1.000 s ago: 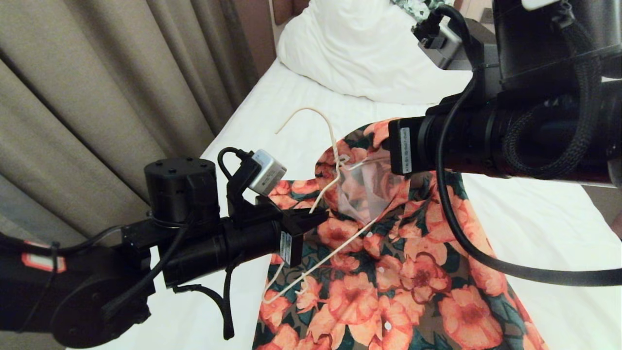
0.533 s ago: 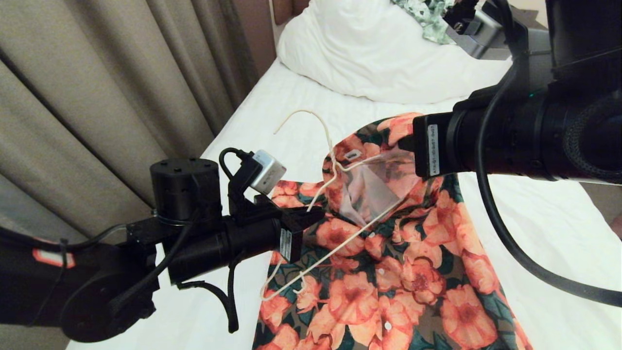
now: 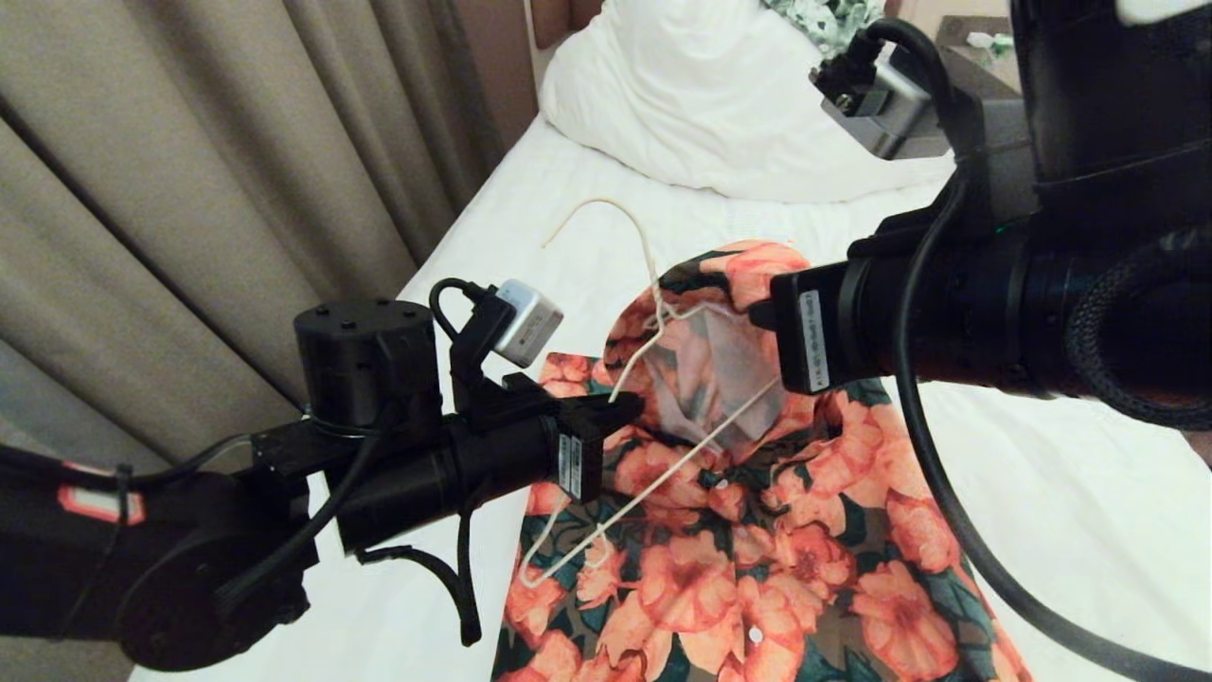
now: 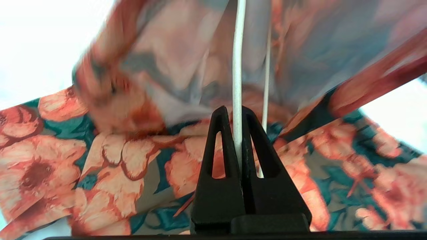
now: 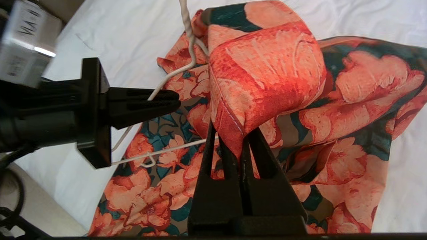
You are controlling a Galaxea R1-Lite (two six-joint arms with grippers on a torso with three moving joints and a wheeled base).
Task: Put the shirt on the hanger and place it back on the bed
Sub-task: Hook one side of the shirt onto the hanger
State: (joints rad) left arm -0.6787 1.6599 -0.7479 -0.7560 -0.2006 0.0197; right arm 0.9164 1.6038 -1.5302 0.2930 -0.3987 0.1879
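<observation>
Now the left pincer (image 3: 630, 409) pinches the hanger (image 3: 663, 464) wire, its long axis slanting under the shirt (image 3: 805, 568) collar the right pincer (image 5: 241, 146) lifts.

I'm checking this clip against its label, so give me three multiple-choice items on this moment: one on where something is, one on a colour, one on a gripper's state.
1. Where is the hanger's hook?
A. Above the shirt's collar, toward the pillow
B. Hooked on the curtain
C. Under the pillow

2. What colour are the shirt's flowers?
A. Blue
B. Orange-pink
C. Yellow

3. What is the left gripper doing?
A. Open above the bed
B. Shut on the hanger's wire
C. Shut on the pillow

Answers:
1 A: the head view shows the curved hook over the white sheet beyond the collar.
2 B: large orange-pink blooms on dark green and brown.
3 B: the left wrist view shows the white wire pinched between the black fingers, while the right gripper pinches shirt fabric.
</observation>
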